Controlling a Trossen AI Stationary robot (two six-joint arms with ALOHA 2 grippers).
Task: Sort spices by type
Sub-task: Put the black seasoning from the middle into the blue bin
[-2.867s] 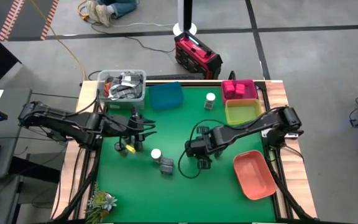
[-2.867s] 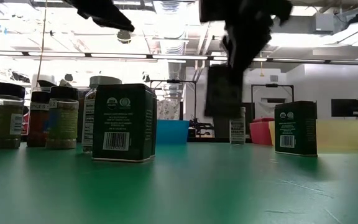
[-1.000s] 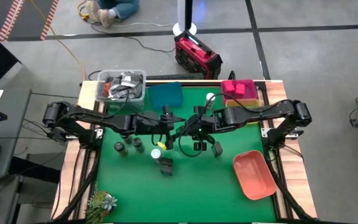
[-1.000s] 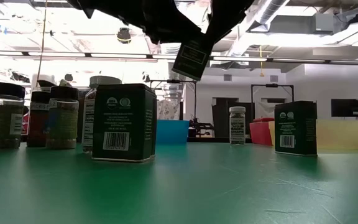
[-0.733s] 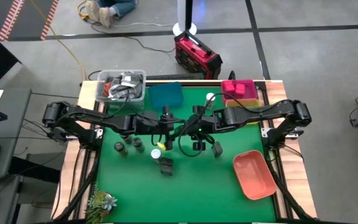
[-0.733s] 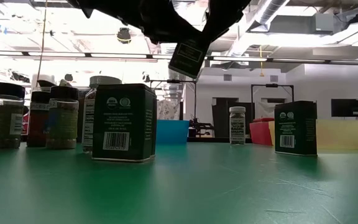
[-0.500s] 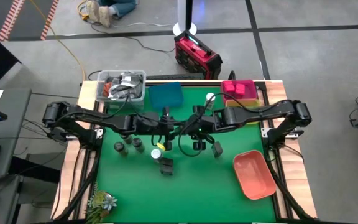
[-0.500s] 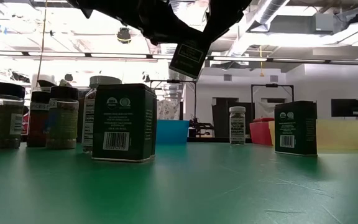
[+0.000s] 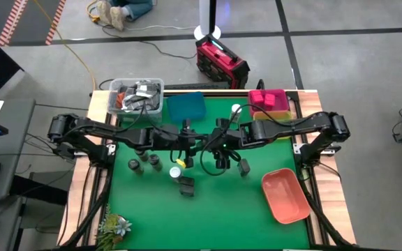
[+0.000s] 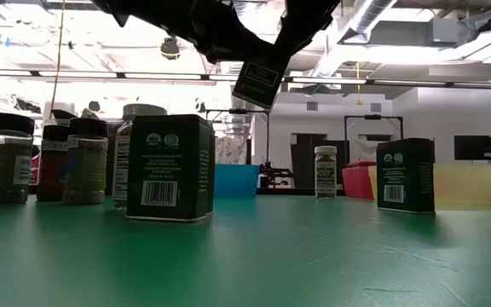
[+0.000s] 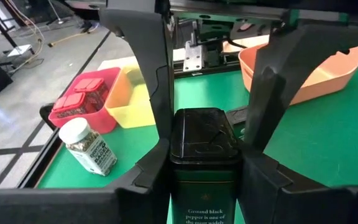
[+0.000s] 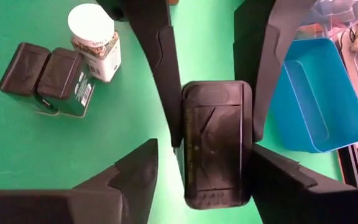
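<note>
We see a grey concrete floor (image 9: 340, 63) with a red case (image 9: 221, 61) beyond the worktop's far edge, and bright ceiling lights (image 10: 24, 85) overhead.

Both dark arms are stretching toward the middle of the table, meeting above its centre. The left gripper (image 9: 199, 145) is clamping its fingers (image 11: 148, 99) tight on the sides of a dark grey rectangular tin (image 11: 204, 146), holding it in the air. The right gripper (image 9: 211, 144) is facing it, fingers (image 12: 151, 171) spread beside that tin.
</note>
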